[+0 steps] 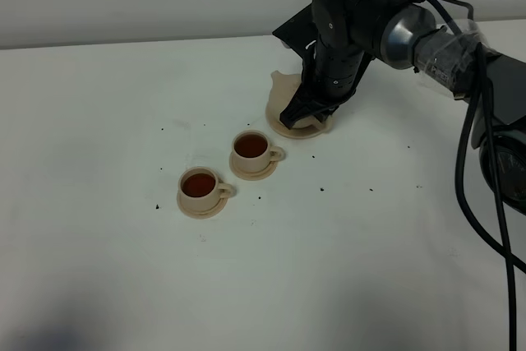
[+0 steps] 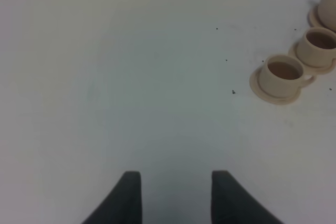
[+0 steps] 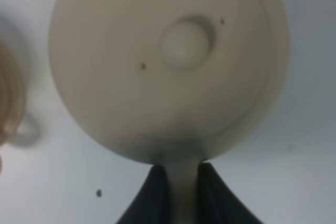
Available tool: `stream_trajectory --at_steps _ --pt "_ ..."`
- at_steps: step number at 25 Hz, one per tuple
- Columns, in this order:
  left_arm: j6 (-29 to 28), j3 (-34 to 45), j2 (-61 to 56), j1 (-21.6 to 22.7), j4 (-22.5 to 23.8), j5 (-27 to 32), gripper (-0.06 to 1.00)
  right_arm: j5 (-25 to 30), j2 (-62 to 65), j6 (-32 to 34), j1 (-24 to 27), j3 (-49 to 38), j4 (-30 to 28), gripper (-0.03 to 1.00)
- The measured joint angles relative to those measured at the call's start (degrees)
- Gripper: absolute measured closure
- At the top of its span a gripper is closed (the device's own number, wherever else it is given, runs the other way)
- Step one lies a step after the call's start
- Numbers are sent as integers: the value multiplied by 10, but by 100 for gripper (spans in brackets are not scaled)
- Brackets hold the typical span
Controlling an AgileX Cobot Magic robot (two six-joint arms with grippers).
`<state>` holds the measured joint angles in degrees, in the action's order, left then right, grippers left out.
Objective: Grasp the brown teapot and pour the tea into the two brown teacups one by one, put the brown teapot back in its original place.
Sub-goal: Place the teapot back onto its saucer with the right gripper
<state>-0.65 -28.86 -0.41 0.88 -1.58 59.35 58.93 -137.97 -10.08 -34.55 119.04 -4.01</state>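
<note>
From the high camera I see my right gripper (image 1: 306,113) down over the teapot (image 1: 284,88), which sits on its wide saucer (image 1: 283,130) at the far side of the table (image 1: 99,269). On the right wrist feed the pot's lid and knob (image 3: 182,43) fill the picture, and the two dark fingers (image 3: 157,192) are closed tight on the handle (image 3: 183,182) between them. Both cups stand on their small saucers, full of dark tea: the near cup (image 1: 200,186) to the left, the far cup (image 1: 252,149) just beside the teapot's saucer. My left gripper (image 2: 176,198) hangs over bare table with its fingers parted and nothing in them, the cups well off to one side.
</note>
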Motion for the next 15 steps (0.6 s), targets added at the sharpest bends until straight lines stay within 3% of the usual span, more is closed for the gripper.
stream_trajectory --at_steps 8,10,15 --pt "0 0 0 0 0 0 58 2 -3 2 0 4 0 80" --pt "0 0 0 0 0 0 58 5 -3 8 0 5 0 73" --pt "0 0 0 0 0 0 58 40 -3 14 0 27 2 44"
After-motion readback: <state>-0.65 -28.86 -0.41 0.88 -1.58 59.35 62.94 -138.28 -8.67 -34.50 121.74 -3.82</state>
